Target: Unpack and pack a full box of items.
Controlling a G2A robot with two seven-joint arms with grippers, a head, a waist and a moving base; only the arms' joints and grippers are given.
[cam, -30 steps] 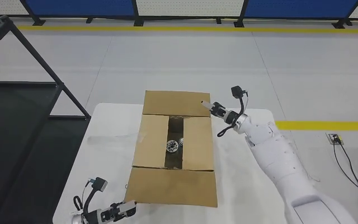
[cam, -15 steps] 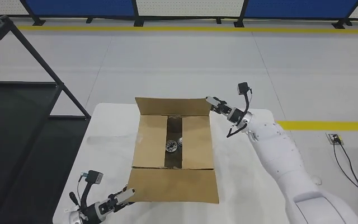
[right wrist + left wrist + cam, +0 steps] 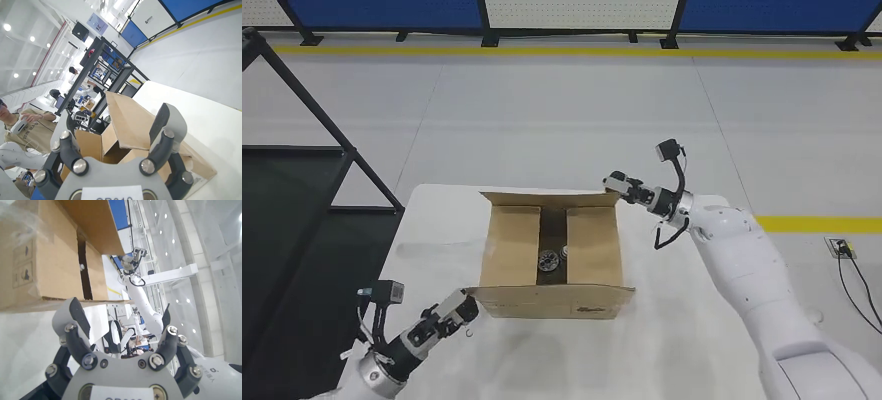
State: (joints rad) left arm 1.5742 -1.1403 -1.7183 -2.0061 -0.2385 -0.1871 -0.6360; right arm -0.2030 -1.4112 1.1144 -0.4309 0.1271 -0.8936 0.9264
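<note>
A cardboard box [image 3: 592, 250] stands mid-table with its two side flaps folded in, leaving a narrow gap. Through the gap I see round metallic items [image 3: 549, 261]. The near flap [image 3: 552, 300] and the far flap [image 3: 552, 198] stand roughly upright. My left gripper [image 3: 464, 308] is open at the near flap's left corner. In the left wrist view that flap's edge [image 3: 105, 302] runs just past one fingertip [image 3: 79, 313]. My right gripper [image 3: 614, 183] is open at the far flap's right corner, and the far flap [image 3: 128, 123] lies between its fingers.
The white table [image 3: 692, 330] has free room on both sides of the box and in front of it. A black metal rack [image 3: 302, 190] stands off the table's left side. Grey floor with a yellow line lies beyond.
Both outer flaps have swung up from lying flat outward to standing upright. The left gripper rose along the near flap's corner. The right gripper rose with the far flap.
</note>
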